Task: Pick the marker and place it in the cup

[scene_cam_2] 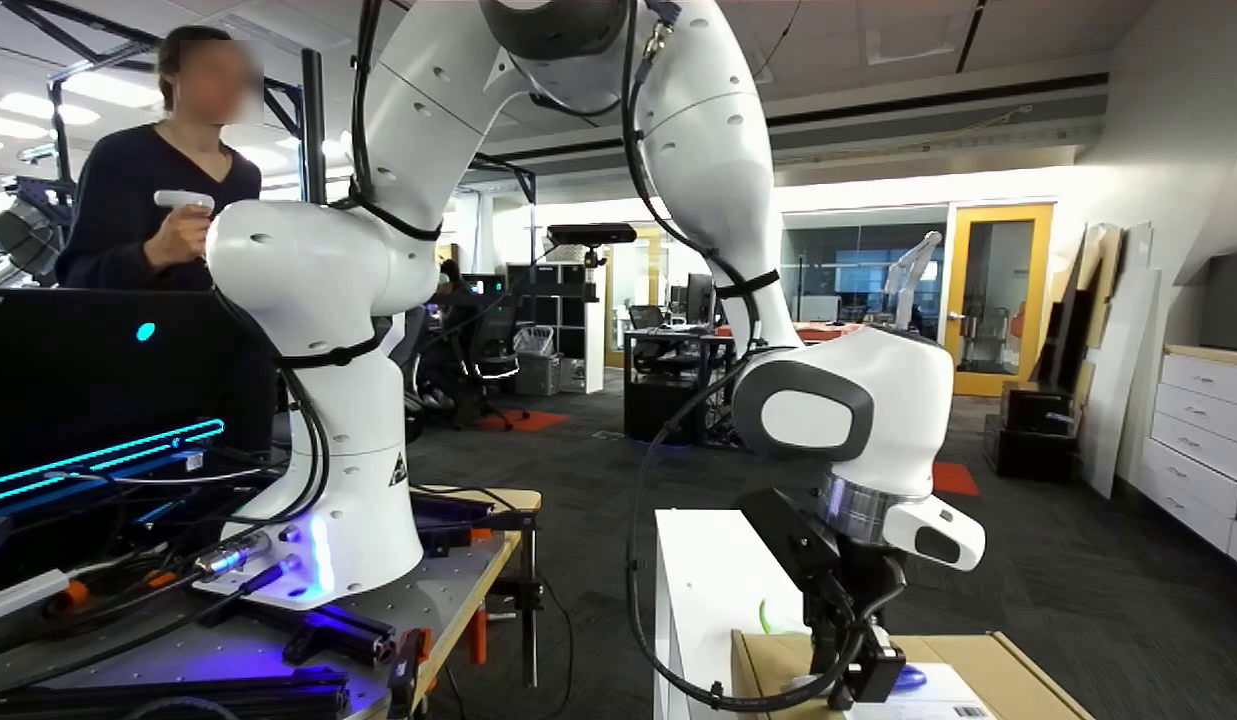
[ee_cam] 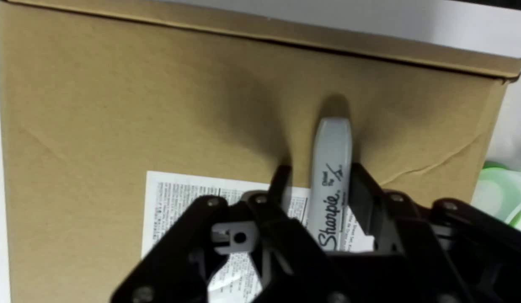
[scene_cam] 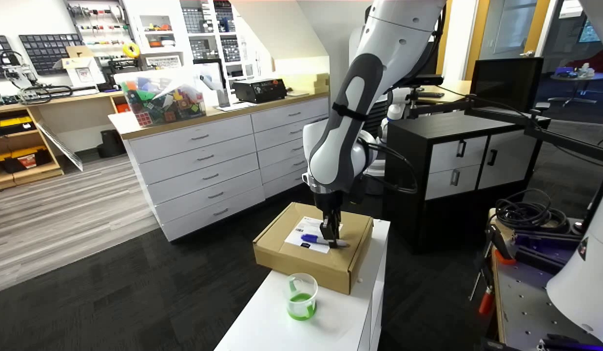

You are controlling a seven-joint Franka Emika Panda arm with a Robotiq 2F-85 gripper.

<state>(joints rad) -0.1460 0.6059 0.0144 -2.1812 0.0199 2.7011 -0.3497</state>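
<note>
The marker, with a blue cap and grey barrel, lies on the cardboard box (scene_cam: pixel 282 246). It shows in both exterior views (scene_cam: pixel 312 238) (scene_cam_2: pixel 910 679), and its grey barrel in the wrist view (ee_cam: pixel 332 168). My gripper (scene_cam: pixel 334 241) points down at the box top. In the wrist view its fingers (ee_cam: pixel 320 172) stand on both sides of the barrel. The right finger is against or very near it; a gap shows at the left finger. The translucent green cup (scene_cam: pixel 301 309) stands upright beside the box, and shows partly in the wrist view (ee_cam: pixel 498 191). The barrel's lower part is hidden by the gripper.
A white label (ee_cam: pixel 180 193) lies flat under part of the marker. The box rests on a white cabinet (scene_cam: pixel 267 317) whose edge drops to the dark floor. A black cabinet (scene_cam: pixel 408 161) and white drawers (scene_cam: pixel 204 161) stand behind. A person (scene_cam_2: pixel 168 180) stands behind the arm's base.
</note>
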